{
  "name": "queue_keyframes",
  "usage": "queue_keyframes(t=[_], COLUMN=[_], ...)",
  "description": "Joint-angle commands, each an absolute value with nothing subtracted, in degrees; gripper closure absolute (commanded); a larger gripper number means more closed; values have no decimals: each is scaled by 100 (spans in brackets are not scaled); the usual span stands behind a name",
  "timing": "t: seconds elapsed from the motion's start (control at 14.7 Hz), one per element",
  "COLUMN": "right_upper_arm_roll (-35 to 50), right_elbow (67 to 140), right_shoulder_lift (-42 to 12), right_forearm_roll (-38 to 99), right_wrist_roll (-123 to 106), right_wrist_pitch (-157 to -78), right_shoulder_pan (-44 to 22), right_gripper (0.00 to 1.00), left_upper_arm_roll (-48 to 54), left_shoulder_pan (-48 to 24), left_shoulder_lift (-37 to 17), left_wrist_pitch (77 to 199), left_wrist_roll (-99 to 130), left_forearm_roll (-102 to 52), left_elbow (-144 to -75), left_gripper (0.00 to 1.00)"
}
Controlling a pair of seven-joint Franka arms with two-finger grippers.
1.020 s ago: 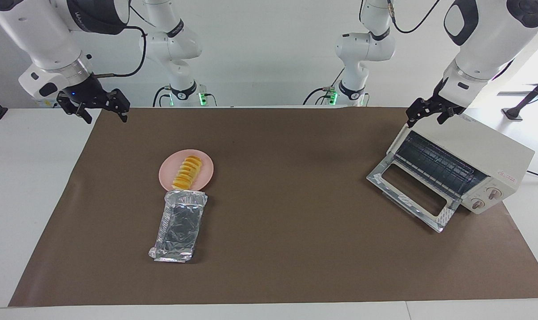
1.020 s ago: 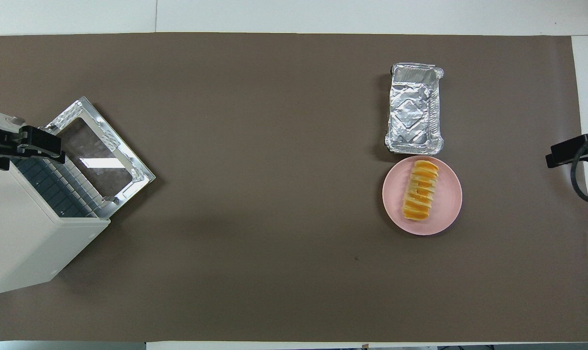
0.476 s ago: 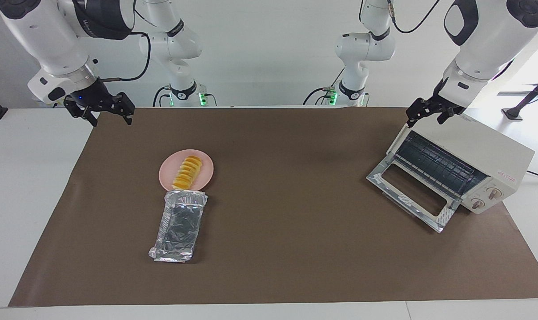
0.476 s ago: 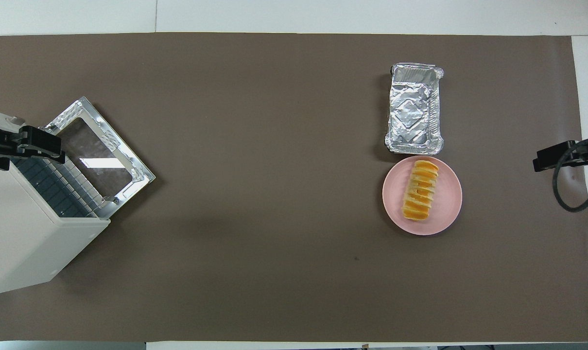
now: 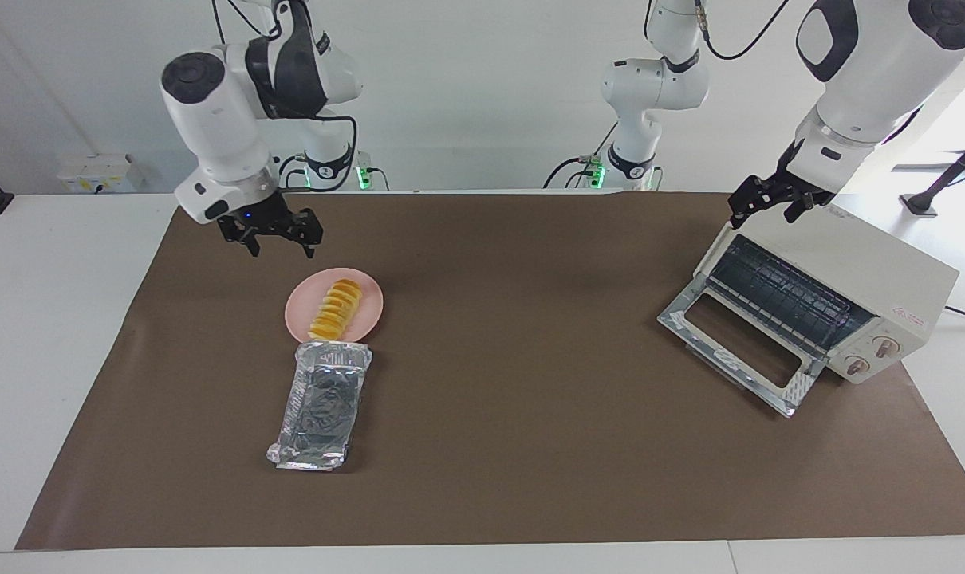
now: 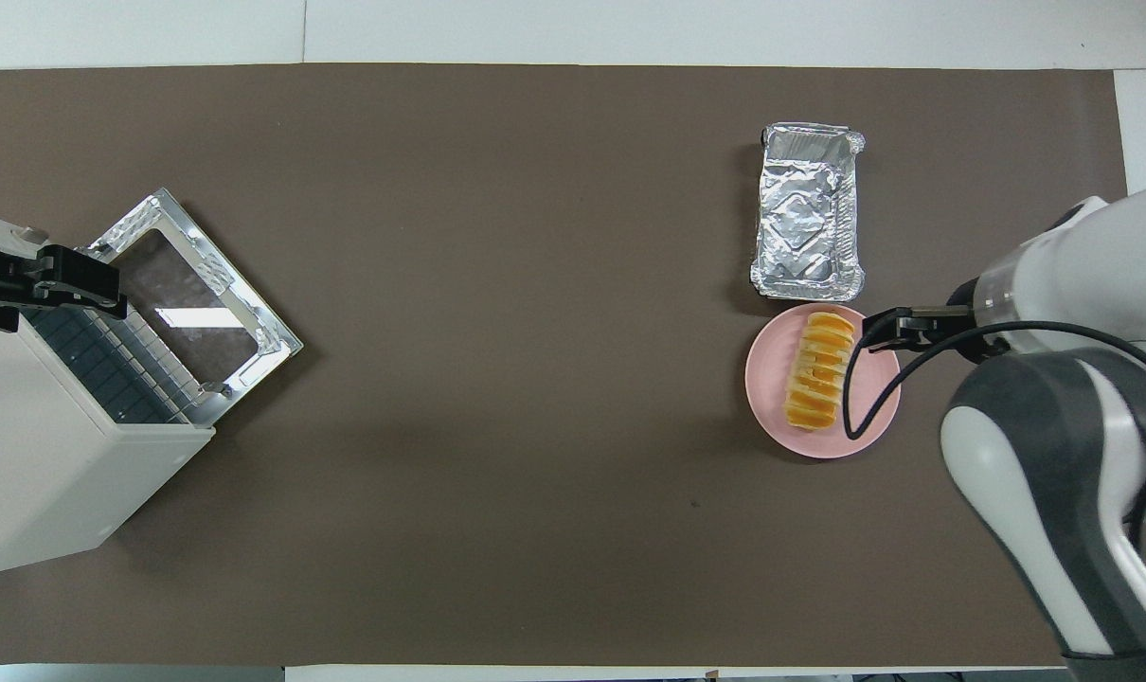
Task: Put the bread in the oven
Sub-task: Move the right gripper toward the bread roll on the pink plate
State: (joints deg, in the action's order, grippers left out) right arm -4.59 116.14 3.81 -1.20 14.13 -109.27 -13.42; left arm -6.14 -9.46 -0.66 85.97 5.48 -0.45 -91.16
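Note:
The bread, a ridged golden-orange loaf, lies on a round pink plate. My right gripper hangs open in the air over the plate's rim toward the right arm's end, clear of the bread and holding nothing. The cream-white oven stands at the left arm's end with its glass door dropped open and the wire rack showing. My left gripper waits open and empty above the oven's top edge.
A crinkled silver foil tray lies against the plate, farther from the robots. A brown mat covers the table. The oven's open door juts out onto the mat.
The right arm has swung in from the table's end to the plate and now hangs over its rim. The left arm, bread, tray and oven have not moved.

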Motion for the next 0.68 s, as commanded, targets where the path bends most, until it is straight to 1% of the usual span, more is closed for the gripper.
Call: queue_keyframes(t=[0.0,0.14,0.41,0.48,0.61], right_upper_arm_roll=[-466,-457,-457,-466,-466], right_elbow=[12075,12400,13006,13069,13122], right_shoulder_lift=[290,273,27,-17,-26], right_forearm_roll=[-167,-167,-167,-167,-167], right_wrist_roll=[1687,1688,1661,1679,1618], right_wrist_pitch=[-11494,-12029,-13190,-13375,-13438], right_shoulder_pan=[-1406,-1415,-1512,-1520,-1521], right_gripper=[0,0,0,0,0], left_upper_arm_roll=[-598,-598,-598,-598,-598], left_shoulder_pan=[-940,-940,-932,-940,-940], left_shoulder_lift=[9,9,9,9,9], left_wrist_pitch=[8631,8631,8631,8631,8631], left_wrist_roll=[571,571,571,571,571], left_forearm_roll=[44,44,44,44,44], left_elbow=[-9229,-9228,-9220,-9220,-9229], left_gripper=[0,0,0,0,0])
